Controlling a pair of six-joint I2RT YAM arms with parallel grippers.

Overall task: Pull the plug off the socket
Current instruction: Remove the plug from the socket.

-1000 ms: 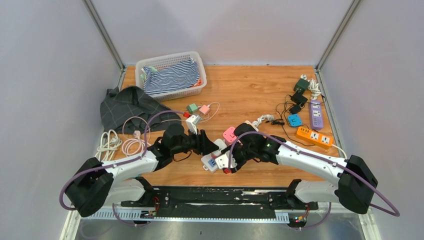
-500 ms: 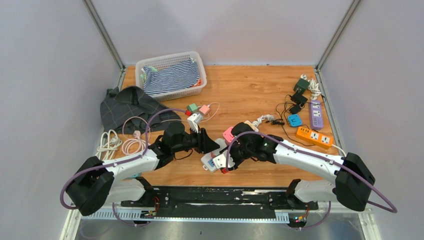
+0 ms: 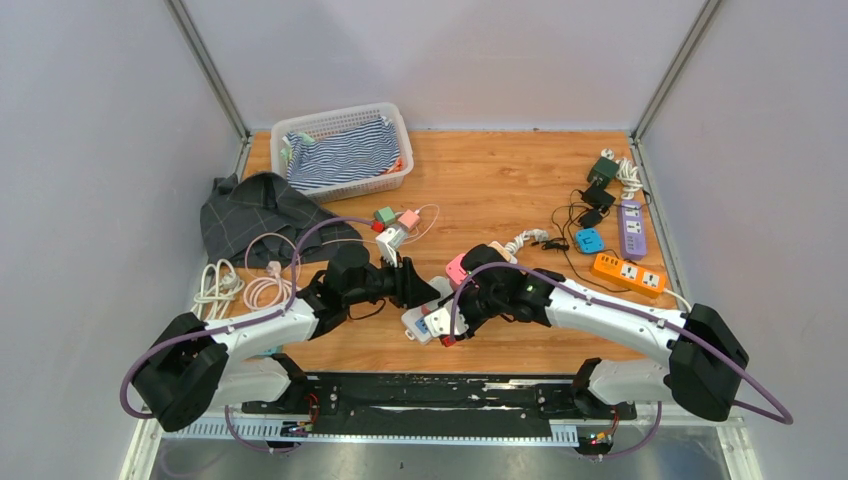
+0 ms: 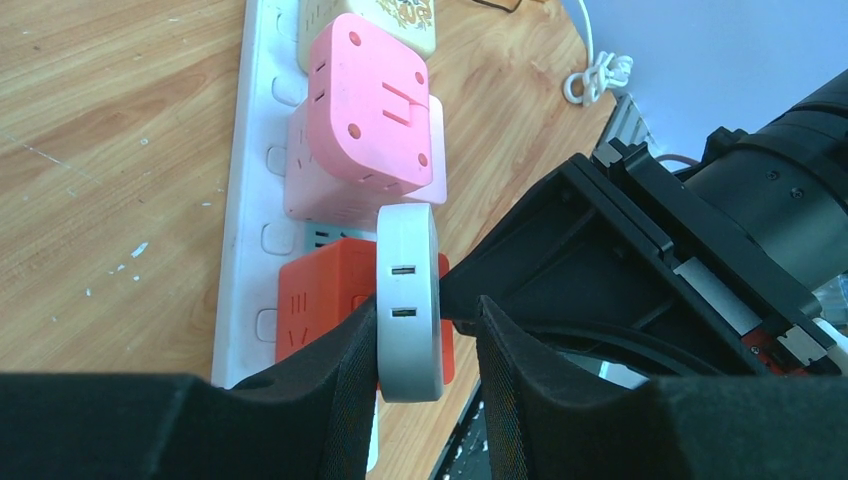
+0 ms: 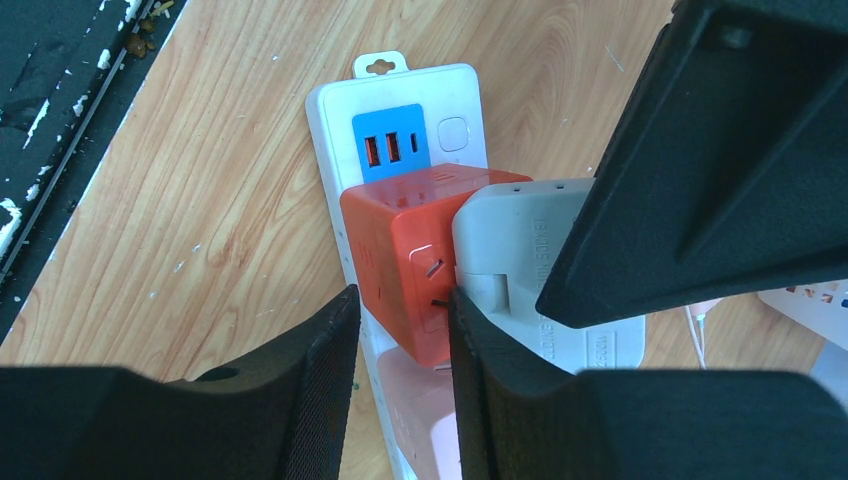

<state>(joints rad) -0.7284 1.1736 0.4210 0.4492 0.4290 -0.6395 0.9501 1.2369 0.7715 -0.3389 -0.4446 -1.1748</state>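
A white power strip (image 4: 255,200) (image 5: 440,95) lies near the front edge of the table. It carries a blue USB block (image 5: 392,140), an orange socket cube (image 5: 400,250) (image 4: 320,300) and a pink cube (image 4: 370,110). A flat grey plug (image 4: 408,300) (image 5: 520,250) sits in the orange cube. My left gripper (image 4: 428,350) (image 3: 425,292) is part open around the plug: one pad lies flat against it, and the other side still has a gap, with the right gripper's finger seen beyond it. My right gripper (image 5: 403,340) (image 3: 455,318) is part open and closing around the orange cube.
Behind stand a white basket (image 3: 345,150) of striped cloth, a grey garment (image 3: 260,215), coiled cables (image 3: 235,285) and small cube adapters (image 3: 395,218). Orange (image 3: 628,272) and purple (image 3: 632,228) power strips with black chargers lie at the right. The black base rail (image 3: 430,390) runs just in front.
Both grippers have narrowed their jaws around the plug and the orange cube. The right arm has edged slightly left. The strip has not moved.
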